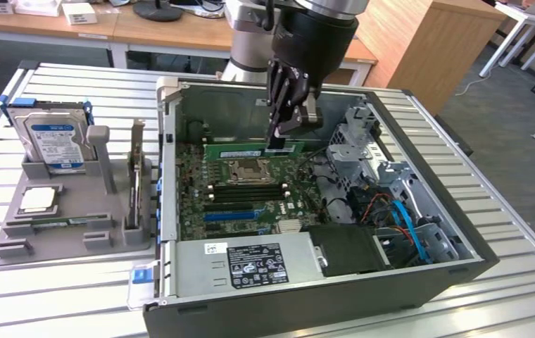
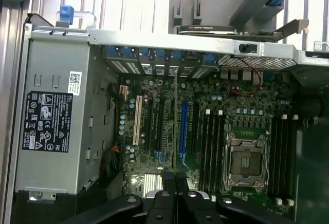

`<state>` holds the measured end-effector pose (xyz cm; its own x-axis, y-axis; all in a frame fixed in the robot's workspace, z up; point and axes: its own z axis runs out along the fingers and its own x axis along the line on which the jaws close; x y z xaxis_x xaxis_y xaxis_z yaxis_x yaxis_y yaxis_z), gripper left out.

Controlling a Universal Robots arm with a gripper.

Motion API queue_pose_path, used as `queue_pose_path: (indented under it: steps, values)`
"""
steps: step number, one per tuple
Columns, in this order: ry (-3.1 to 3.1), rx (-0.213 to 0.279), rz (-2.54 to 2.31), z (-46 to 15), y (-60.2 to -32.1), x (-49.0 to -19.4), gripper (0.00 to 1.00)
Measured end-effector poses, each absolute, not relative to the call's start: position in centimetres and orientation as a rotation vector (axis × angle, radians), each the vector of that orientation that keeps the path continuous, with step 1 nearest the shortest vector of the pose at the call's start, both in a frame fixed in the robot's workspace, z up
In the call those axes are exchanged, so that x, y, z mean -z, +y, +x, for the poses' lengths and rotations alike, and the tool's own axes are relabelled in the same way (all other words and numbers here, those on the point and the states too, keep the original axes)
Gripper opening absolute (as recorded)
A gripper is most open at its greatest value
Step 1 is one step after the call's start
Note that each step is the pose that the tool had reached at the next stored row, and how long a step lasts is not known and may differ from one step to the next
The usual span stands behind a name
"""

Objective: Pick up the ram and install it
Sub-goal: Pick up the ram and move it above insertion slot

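The power supply (image 1: 239,260) carries a black label (image 1: 253,266) with white print. In the wrist view the same label (image 2: 47,121) shows rows of certification marks and small text, none of it readable. Just beside it is a small white sticker (image 2: 74,82) with a black square code, also unreadable. Outside the case, a hard drive (image 1: 56,137) stands upright in a grey holder (image 1: 51,239) on the slatted counter (image 1: 79,91). Its white and blue label has lettering too fine to make out.

The robot's arm is cut off at the top of the exterior view, and its body covers part of the case's far wall. In the wrist view the far right of the board fades into a dark greenish blur where nothing can be told apart. The bases of the claw's fingers run out of the picture.

The ram (image 1: 253,150) stands on edge across the motherboard inside the open case (image 1: 343,303), on the far side of the CPU socket (image 1: 247,169) from the power supply. A pale label shows on its face. The claw (image 1: 277,144) points straight down at the ram, with its tips at the top edge, toward the end on the exterior view's right. They hold the ram between them.

In the wrist view the claw (image 2: 175,175) is drawn narrow, its fingertips (image 2: 167,173) nearly together, and the ram's thin edge is visible between them. Beyond them lie the CPU socket (image 2: 247,162), a blue slot (image 2: 183,131) and a white slot (image 2: 137,121).
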<state>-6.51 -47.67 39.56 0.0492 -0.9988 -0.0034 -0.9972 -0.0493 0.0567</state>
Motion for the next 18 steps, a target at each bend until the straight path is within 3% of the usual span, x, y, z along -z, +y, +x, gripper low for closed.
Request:
queue_pose_path:
  steps: [18]
  values:
    - [-2.190, 0.066, 2.199, -4.8, -47.6, -39.5, 0.12]
